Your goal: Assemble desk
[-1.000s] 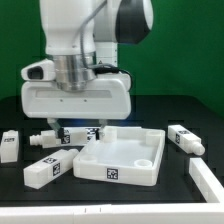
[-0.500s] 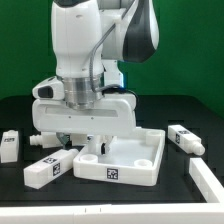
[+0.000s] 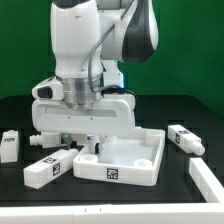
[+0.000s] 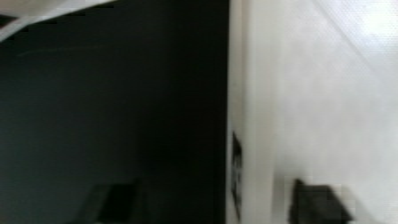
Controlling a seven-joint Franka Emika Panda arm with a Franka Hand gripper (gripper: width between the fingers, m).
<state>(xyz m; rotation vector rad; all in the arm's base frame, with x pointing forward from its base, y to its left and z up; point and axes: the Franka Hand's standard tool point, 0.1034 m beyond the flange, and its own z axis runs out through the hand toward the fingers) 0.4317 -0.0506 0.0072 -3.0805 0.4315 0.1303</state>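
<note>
Fingers (image 4: 118, 203) of the large white two-finger gripper (image 3: 87, 138) point straight down at the 9 o'clock wall of the white plastic rectangular tray-like desk top (image 3: 125, 160) with a raised rim, as placed in the exterior view. In the blurred wrist view, two dark finger shapes stand one on each side of the line where the white desk top meets the black table (image 3: 170, 115). The fingers are closing but not yet clenched on the rim.

Position of the task parts, exterior view:

1. Desk top: lies flat on the table, open side up, at the centre of the picture. One black-and-white square marker tag (image 3: 113, 174) sits on its 6 o'clock wall.
2. First white square-section leg (image 3: 46, 169): lies at 8 o'clock from the desk top, near its corner but apart from it, tags facing outward.
3. Second leg (image 3: 10, 145): lies at 9 o'clock, well apart, at the picture's edge.
4. Third leg (image 3: 40, 141): lies at 9 o'clock, partly under the gripper body.
5. Fourth leg (image 3: 185, 138): lies at 2 o'clock, near the desk top, not touching it.

One further white piece (image 3: 208, 180) lies at 4 o'clock, cut by the picture's edge; its kind cannot be told.
</note>
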